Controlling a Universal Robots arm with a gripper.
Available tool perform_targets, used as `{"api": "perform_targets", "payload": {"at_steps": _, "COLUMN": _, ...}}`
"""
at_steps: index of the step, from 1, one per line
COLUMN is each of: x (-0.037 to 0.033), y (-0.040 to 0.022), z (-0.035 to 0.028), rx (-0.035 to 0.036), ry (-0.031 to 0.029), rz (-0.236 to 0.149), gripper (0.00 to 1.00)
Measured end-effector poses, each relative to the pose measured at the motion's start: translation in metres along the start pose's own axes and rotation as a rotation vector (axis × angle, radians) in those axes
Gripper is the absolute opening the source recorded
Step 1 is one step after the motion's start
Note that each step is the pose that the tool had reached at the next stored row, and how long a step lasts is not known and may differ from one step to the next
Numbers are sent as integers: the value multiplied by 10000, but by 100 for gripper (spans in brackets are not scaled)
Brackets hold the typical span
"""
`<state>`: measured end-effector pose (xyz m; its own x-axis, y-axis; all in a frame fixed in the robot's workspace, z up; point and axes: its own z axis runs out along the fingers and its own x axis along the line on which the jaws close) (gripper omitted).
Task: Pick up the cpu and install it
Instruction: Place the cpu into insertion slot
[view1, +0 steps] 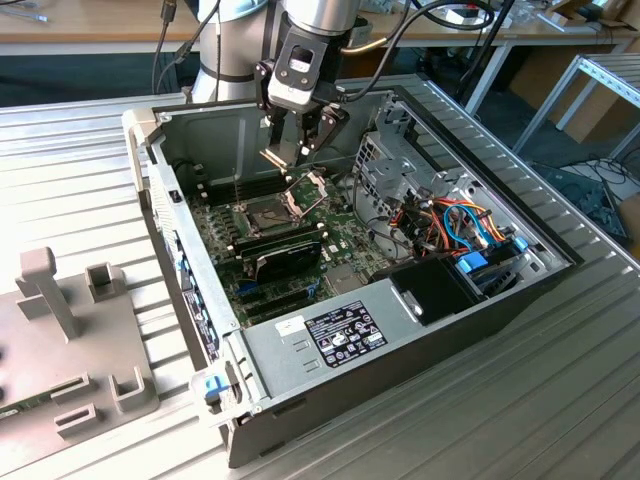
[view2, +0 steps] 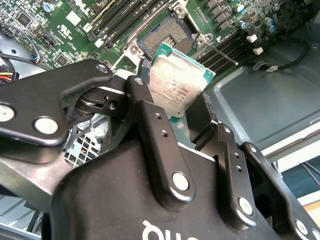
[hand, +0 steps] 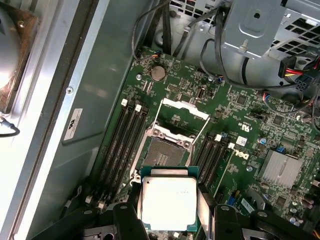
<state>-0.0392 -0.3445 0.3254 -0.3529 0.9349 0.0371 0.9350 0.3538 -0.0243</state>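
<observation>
The end effector (view1: 293, 148) is clamped on the cpu (hand: 167, 202), with its fingers (view2: 145, 107) pressing two opposite edges of the chip. The cpu is held in the air inside the open computer case (view1: 420, 370), above the motherboard (hand: 240, 115). It is close to the bare socket (hand: 162, 151), whose metal frame (hand: 182, 107) is swung open. The case sits on the slatted desk (view1: 80, 150).

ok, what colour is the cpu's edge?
Green, framing the silver-grey top of the cpu; clearest in the first wrist view.
</observation>
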Motion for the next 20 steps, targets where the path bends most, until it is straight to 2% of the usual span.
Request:
{"api": "perform_targets", "payload": {"at_steps": 3, "x": 0, "y": 0, "z": 0, "rx": -1, "ry": 1, "rz": 26, "gripper": 54}}
{"api": "perform_targets", "payload": {"at_steps": 8, "x": 0, "y": 0, "z": 5, "rx": -37, "ry": 24, "rz": 977, "gripper": 54}}
{"api": "perform_targets", "payload": {"at_steps": 10, "x": 0, "y": 0, "z": 9, "rx": -57, "ry": 38, "rz": 1551, "gripper": 54}}
{"api": "perform_targets", "payload": {"at_steps": 19, "x": -1, "y": 1, "z": 32, "rx": -114, "ry": 75, "rz": 3042, "gripper": 54}}
{"api": "perform_targets", "payload": {"at_steps": 20, "x": -1, "y": 1, "z": 39, "rx": -124, "ry": 82, "rz": 3342, "gripper": 54}}
